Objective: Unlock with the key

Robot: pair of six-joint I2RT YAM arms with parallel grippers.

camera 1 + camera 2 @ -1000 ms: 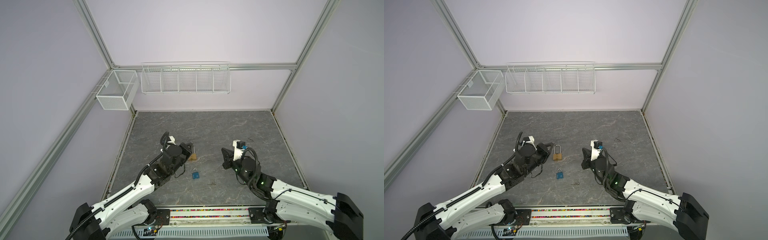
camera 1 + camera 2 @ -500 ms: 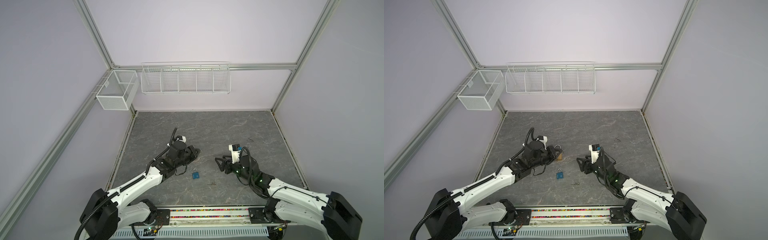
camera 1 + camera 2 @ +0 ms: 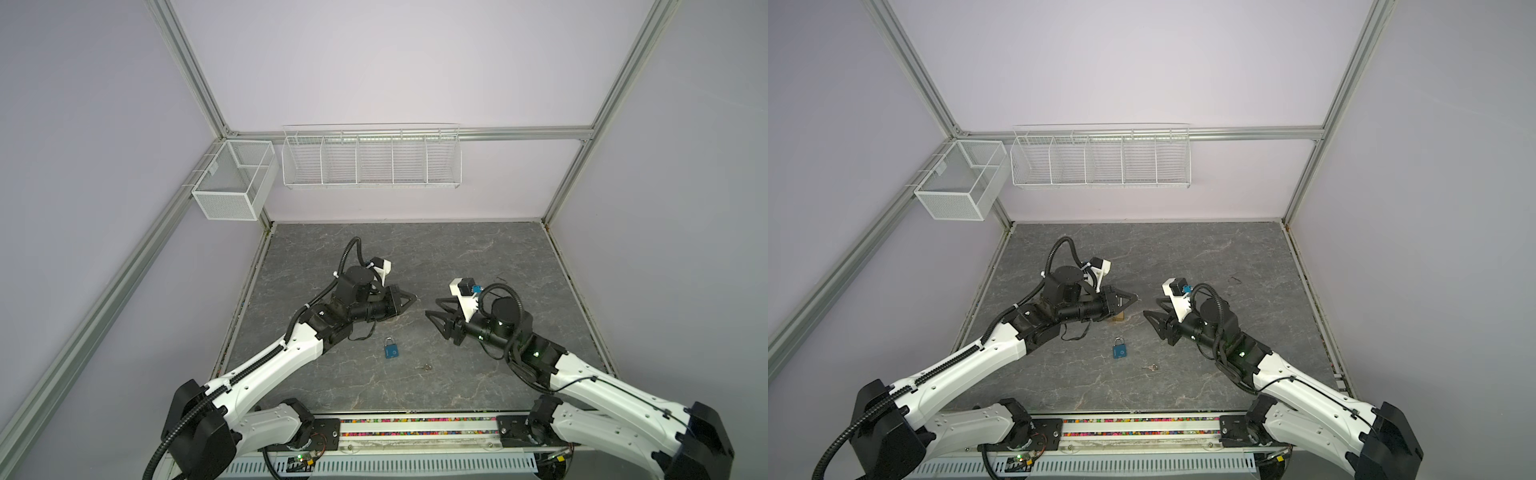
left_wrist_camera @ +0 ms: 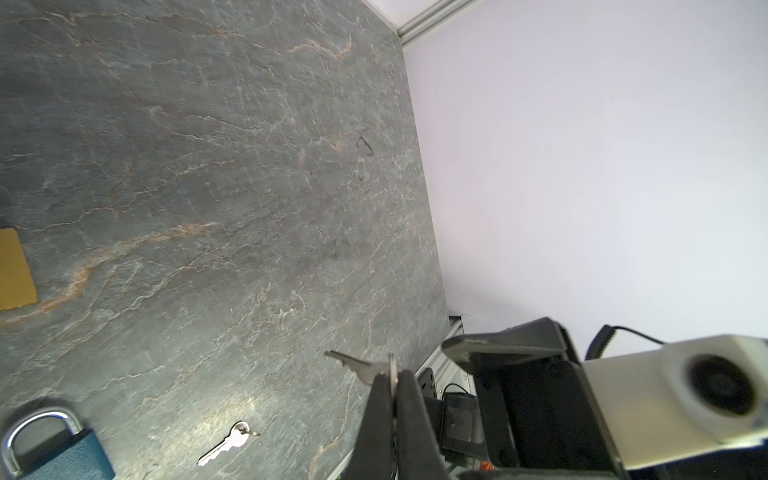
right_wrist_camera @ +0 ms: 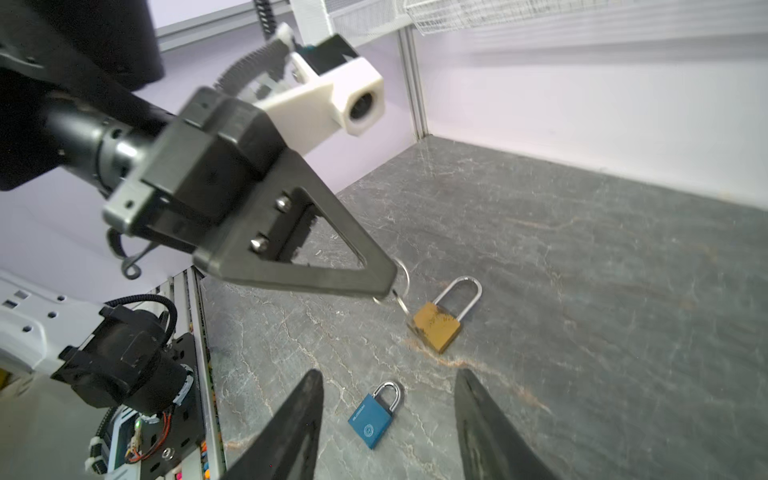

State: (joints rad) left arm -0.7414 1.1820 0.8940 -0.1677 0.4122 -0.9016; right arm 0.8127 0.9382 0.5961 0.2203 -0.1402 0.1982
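Pale lilac walls point(image 3: 395, 62) close the space on three sides, evenly lit and free of hard shadows. Silver aluminium frame bars point(image 3: 195, 75) run up the corners and across the back wall. A white wire rack point(image 3: 371, 166) with five compartments hangs on the horizontal bar. Just beside it, at the left corner, a white mesh basket point(image 3: 232, 183) is fixed to the side bar. The tabletop point(image 3: 457, 249) is dark grey, stone-patterned, with pale and rusty veins. A slotted white cable duct point(image 3: 415, 465) lies along its near edge.

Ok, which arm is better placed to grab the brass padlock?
Probably right: the right gripper is open, facing the gold brass padlock; the left gripper is shut on a small silver key.
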